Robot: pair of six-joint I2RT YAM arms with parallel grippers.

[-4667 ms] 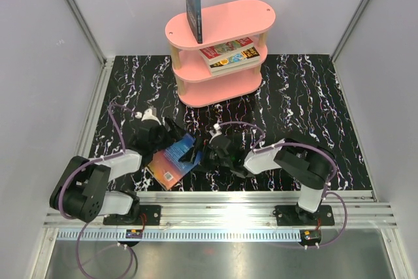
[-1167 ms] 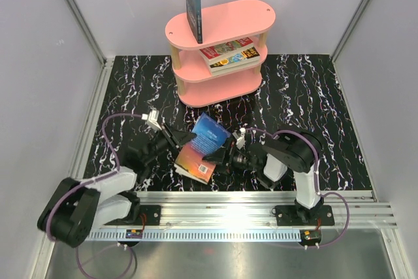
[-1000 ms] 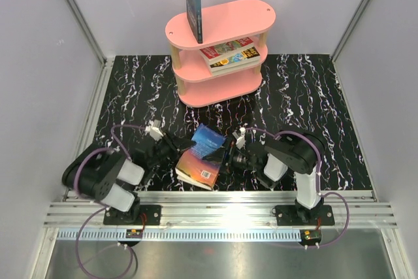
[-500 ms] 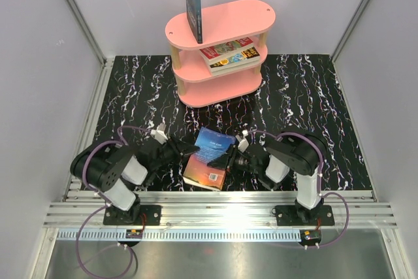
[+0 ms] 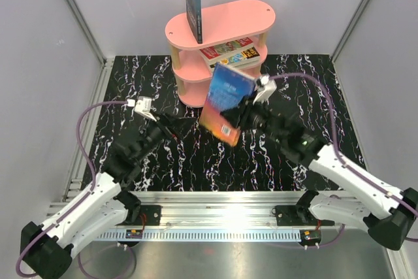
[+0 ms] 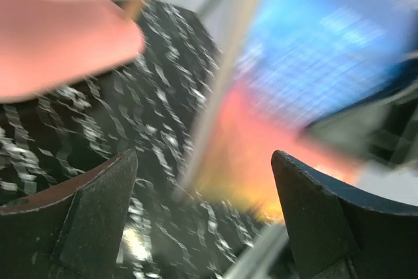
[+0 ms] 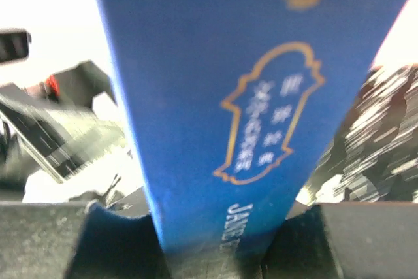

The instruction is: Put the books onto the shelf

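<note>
Blue book (image 5: 225, 99) clamped by right gripper (image 5: 243, 113), spine legible only at that wrist; left gripper (image 6: 204, 155) spread; we note marbled table (image 5: 294, 89), grey walls (image 5: 39, 63).

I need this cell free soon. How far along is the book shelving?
Nearly done. One dark blue book stands upright on top of the pink shelf; a stack of books lies on its middle tier. In hand: the right gripper holds a blue-and-orange book aloft before the shelf; the left gripper is open, empty. Left: placing that book. No other book shows on the table.
</note>
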